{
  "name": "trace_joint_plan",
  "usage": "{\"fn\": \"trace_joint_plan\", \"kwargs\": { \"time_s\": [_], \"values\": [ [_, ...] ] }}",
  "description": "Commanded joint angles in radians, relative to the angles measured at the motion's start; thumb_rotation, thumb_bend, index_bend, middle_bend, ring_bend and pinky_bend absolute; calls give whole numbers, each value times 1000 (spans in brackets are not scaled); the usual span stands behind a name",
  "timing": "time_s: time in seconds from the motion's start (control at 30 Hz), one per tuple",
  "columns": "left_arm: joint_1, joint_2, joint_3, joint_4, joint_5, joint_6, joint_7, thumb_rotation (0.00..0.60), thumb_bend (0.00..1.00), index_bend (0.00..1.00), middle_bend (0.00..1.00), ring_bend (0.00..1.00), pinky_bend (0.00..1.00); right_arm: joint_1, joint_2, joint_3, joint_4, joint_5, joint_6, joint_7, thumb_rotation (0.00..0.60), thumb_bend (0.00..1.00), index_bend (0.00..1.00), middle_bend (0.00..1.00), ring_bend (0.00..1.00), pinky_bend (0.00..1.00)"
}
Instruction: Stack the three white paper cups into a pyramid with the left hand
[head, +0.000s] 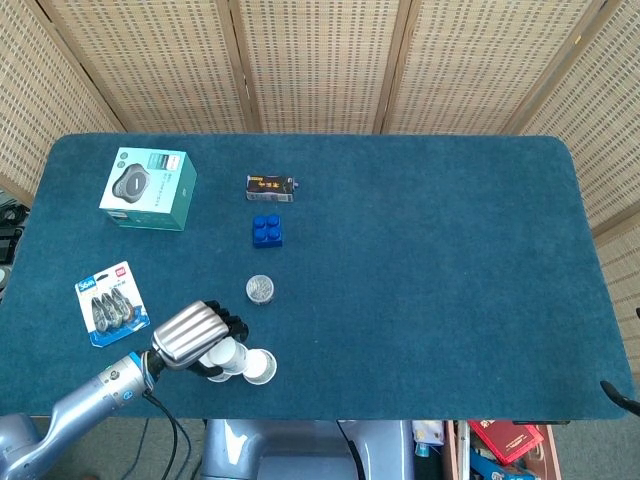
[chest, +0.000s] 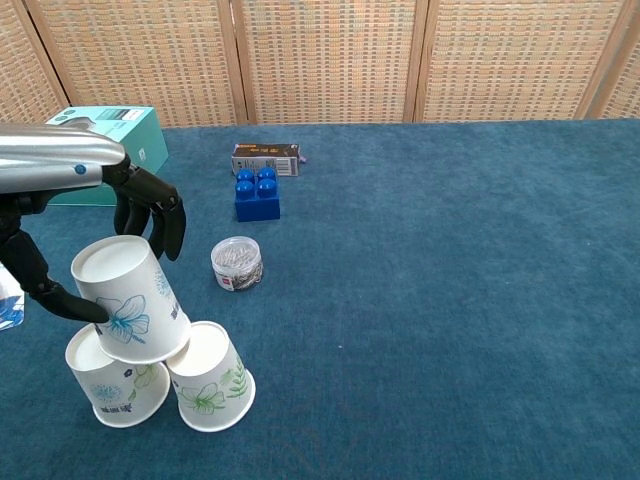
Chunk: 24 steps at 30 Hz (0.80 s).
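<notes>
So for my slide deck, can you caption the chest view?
Left hand holds the third paper cup tilted atop two base cups.

Three white paper cups, all upside down, near table's front-left edge. Two base cups stand side by side, touching: left cup (chest: 108, 385) with blue-green floral print, right cup (chest: 211, 379) with green leaf print. Third cup (chest: 128, 300), blue flower print, is tilted, resting across both bases, gripped by the left hand (chest: 95, 215).
</notes>
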Motion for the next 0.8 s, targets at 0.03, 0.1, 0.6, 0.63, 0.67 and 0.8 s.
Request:
{"fn": "trace_joint_plan", "kwargs": {
  "time_s": [0.03, 0.1, 0.6, 0.63, 0.67, 0.8],
  "values": [
    [2, -2, 2, 1, 3, 4, 0, 600, 191, 414, 482, 462, 415, -1, 0, 0, 0, 0, 1, 1, 600, 0, 0, 0, 0, 0],
    [5, -6, 5, 5, 10, 11, 1, 600, 191, 414, 482, 463, 415, 0, 0, 0, 0, 1, 0, 2, 600, 0, 0, 0, 0, 0],
    [-8, -9, 27, 7, 27, -16, -10, 600, 190, 316, 189, 195, 316, 0, 1, 0, 1, 0, -1, 2, 600, 0, 0, 0, 0, 0],
    [-9, -7, 30, 6, 31, -18, -18, 600, 189, 247, 115, 135, 283, 0, 0, -1, 1, 0, -2, 1, 600, 0, 0, 0, 0, 0],
    [-9, -6, 31, 6, 35, -16, -24, 600, 189, 202, 72, 102, 262, 0, 0, -1, 1, 0, -2, 1, 600, 0, 0, 0, 0, 0],
    [-6, -4, 37, 11, 67, 3, -65, 600, 187, 17, 0, 0, 187, 1, 0, -2, 0, -1, -4, -3, 600, 0, 0, 0, 0, 0]
  ]
}}
